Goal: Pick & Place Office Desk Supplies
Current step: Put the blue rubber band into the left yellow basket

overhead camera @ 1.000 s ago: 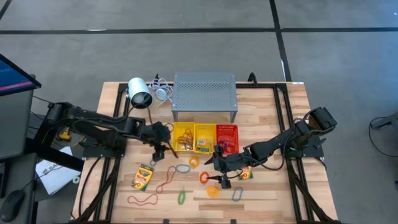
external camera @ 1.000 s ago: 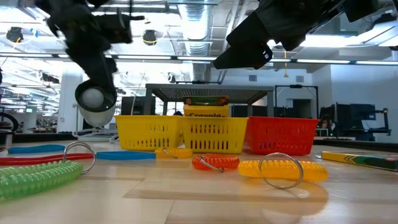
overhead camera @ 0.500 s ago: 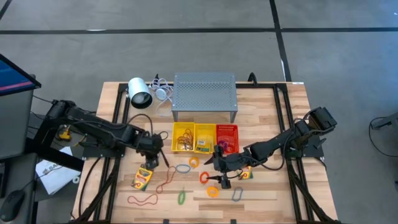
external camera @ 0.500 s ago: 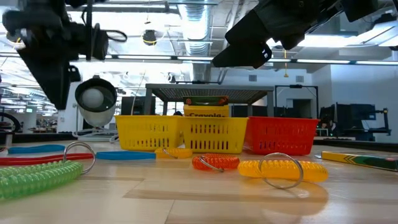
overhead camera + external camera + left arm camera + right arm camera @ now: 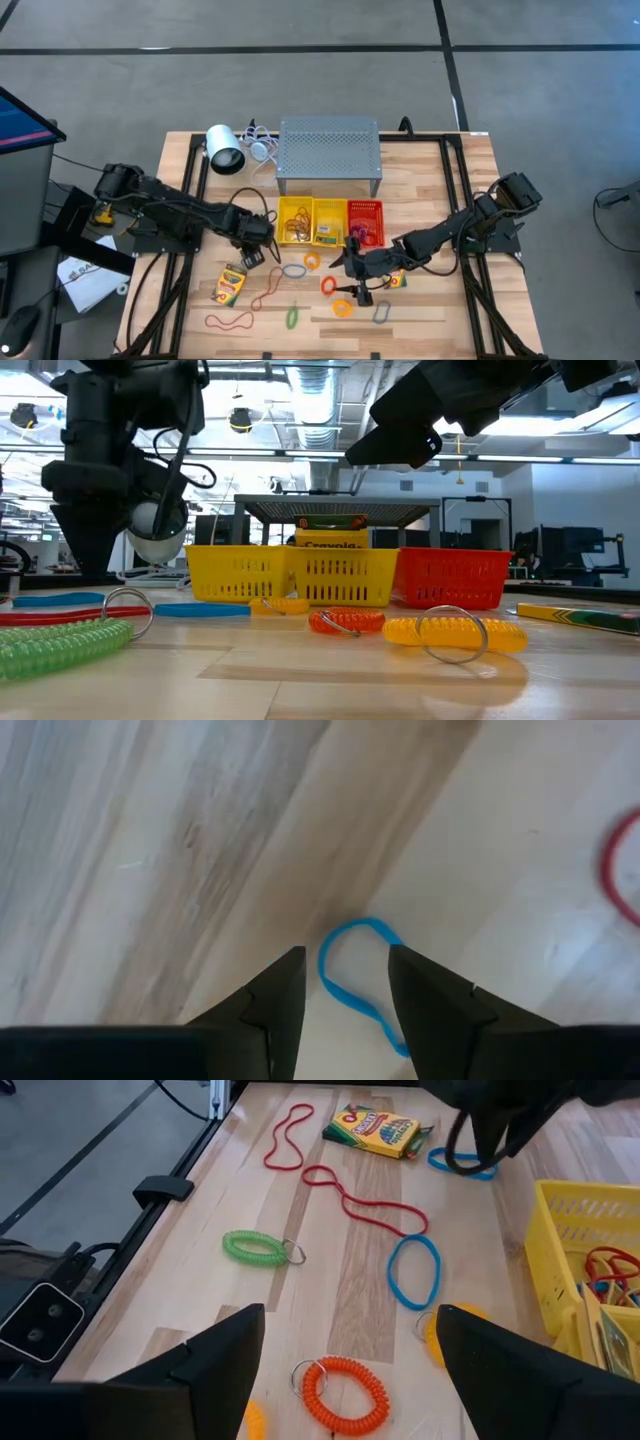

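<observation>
The left pincer (image 5: 345,985) hangs low over the counter (image 5: 430,300), its fingers spread either side of a blue rubber band (image 5: 352,978) lying flat beside the crayon box (image 5: 231,284), apparently lined up so the loop sits between them for a pinch. The right pincer (image 5: 350,1345) hovers wide open and empty over the coiled rings, the orange ring (image 5: 343,1391) nearest. The yellow bins (image 5: 310,222) already hold sorted supplies.
</observation>
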